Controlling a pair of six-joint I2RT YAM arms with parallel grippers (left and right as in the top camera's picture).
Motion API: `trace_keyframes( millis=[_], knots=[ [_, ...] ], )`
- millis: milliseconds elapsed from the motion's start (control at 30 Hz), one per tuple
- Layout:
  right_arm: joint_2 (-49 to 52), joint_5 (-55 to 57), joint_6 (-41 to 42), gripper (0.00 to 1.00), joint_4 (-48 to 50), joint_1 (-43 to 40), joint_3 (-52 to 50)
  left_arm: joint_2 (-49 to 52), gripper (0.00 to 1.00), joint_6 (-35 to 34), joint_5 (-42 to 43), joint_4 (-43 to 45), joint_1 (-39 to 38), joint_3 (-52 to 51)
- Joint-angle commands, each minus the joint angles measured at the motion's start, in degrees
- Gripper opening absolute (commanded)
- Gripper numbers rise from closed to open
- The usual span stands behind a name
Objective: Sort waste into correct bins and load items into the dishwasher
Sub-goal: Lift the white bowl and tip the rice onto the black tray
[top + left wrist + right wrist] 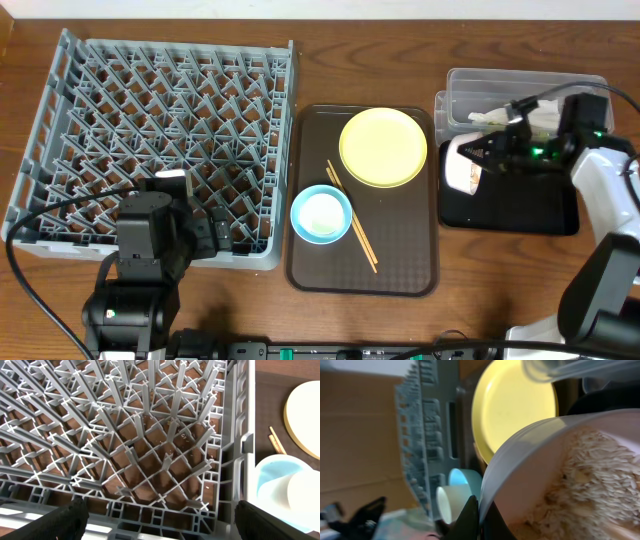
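Observation:
My right gripper (487, 155) is shut on the rim of the white bowl (462, 166) and holds it tipped on its side over the black tray (520, 208). In the right wrist view the bowl (530, 460) holds white rice scraps (592, 480), with the jaws (481, 519) pinching its rim. The clear tub (470, 85) behind holds a crumpled white napkin (495, 117). The yellow plate (383, 147), the light blue bowl (321, 214) with the white cup (305, 495) in it, and the chopsticks (352, 217) lie on the brown tray. My left gripper (160, 522) is open and empty above the grey rack's (150, 130) front right corner. The sachet is out of view.
The brown serving tray (400, 270) lies between the rack and the bins. The rack's upright pegs (150, 435) stand just under my left gripper. Cables run along the table's front edge near the left arm's base.

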Motion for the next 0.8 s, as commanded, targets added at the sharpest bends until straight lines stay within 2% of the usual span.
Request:
trace_keyframes(
  millis=[0,133,300,767],
  knots=[
    [2.4,-11.5,-1.3,0.01,0.2,-3.2,0.9,0.0,0.96,0.7,-0.9,-0.1,0.3,1.1],
    [5.9,-19.8,-2.2,0.01,0.2,-5.6,0.9,0.0,0.96,0.7,-0.9,-0.1,0.3,1.1],
    [9.8,-25.0,-3.3,0.01,0.2,-7.4,0.9,0.0,0.96,0.7,-0.9,-0.1,0.3,1.1],
    [11.0,-31.2,-1.6,0.01,-0.2,-16.6,0.9,0.0,0.96,0.7,-0.9,-0.1,0.3,1.1]
  ],
)
